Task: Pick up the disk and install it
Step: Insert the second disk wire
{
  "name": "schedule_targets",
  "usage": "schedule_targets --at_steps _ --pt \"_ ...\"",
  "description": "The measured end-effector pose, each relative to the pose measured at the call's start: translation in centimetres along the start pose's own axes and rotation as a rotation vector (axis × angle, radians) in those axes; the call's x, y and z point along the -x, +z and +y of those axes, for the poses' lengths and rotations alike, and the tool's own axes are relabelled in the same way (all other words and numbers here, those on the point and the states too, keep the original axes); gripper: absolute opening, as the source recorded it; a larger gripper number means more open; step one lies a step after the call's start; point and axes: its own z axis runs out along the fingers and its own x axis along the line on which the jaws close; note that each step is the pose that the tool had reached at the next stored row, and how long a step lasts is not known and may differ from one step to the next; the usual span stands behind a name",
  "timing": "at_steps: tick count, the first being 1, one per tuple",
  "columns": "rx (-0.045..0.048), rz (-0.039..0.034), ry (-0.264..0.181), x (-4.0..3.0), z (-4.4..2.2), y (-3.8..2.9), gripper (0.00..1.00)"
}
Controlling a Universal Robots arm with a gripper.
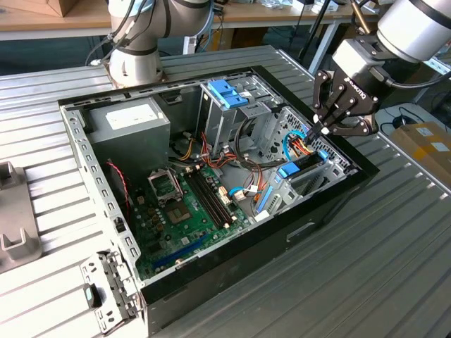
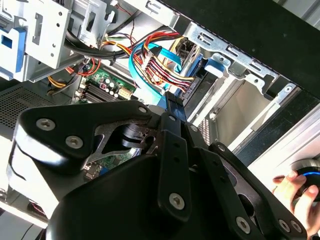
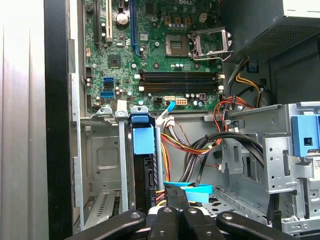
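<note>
Black fingers (image 1: 325, 129) closed, empty, above the disk (image 1: 301, 166), mostly hidden in its bay.

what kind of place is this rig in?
Probably a robotics lab or workshop. An open PC case lies on a ribbed metal table, the gripper above its drive bays, with wooden benches and cables behind.

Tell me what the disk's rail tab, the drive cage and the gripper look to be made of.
Disk rail tab: light-blue plastic, probably, smooth and matte. Drive cage: bare silvery sheet metal with punched slots and folded edges. Gripper: black links with a dull sheen and silver screw heads; metal or hard plastic, unclear.
</note>
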Motion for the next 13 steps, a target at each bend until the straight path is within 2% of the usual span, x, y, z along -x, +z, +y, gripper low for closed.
schedule_targets --at_steps 1,11,12,13 --pt "0.0000 -0.0003 0.000 0.00 0.00 0.00 0.17" --pt "0.0001 -0.0018 0.000 0.00 -0.01 0.00 0.17" --pt "0.0001 -0.0021 0.000 0.00 -0.02 0.00 0.18" --pt "0.0001 -0.0024 0.000 0.00 -0.02 0.00 0.25"
